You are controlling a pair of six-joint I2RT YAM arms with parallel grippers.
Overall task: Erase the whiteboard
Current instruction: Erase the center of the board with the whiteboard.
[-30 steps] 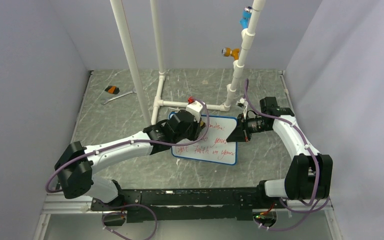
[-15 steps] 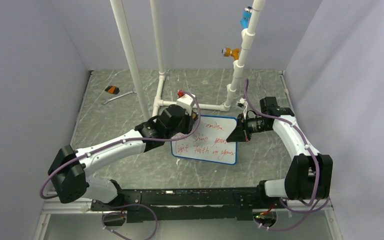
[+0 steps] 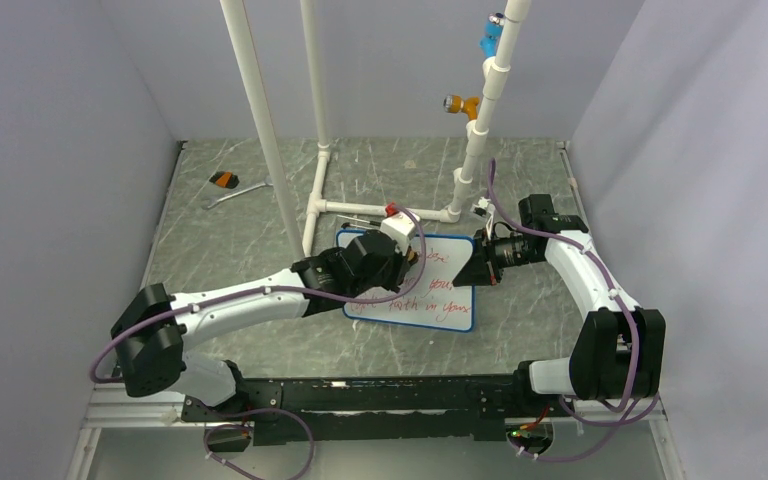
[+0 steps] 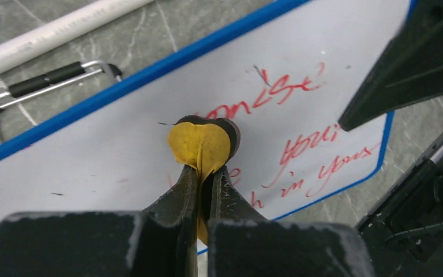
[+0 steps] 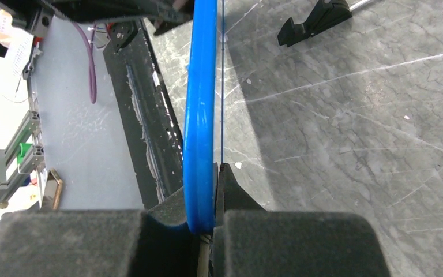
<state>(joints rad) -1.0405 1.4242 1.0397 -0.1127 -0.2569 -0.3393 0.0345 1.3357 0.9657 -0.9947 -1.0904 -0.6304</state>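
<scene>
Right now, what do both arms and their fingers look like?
The left arm and right arm match: white link shells, black joint housings, a purple cable strung along each. The left fingers are black with pale scuffs; right fingers black too.

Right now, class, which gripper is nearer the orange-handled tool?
Left. The left gripper is over the whiteboard centre; the right gripper clamps its right edge, farther from the tool.

whiteboard (image 3: 450,288) held above table (image 3: 210,250), perhaps a wrench (image 3: 232,195) behind-left
</scene>
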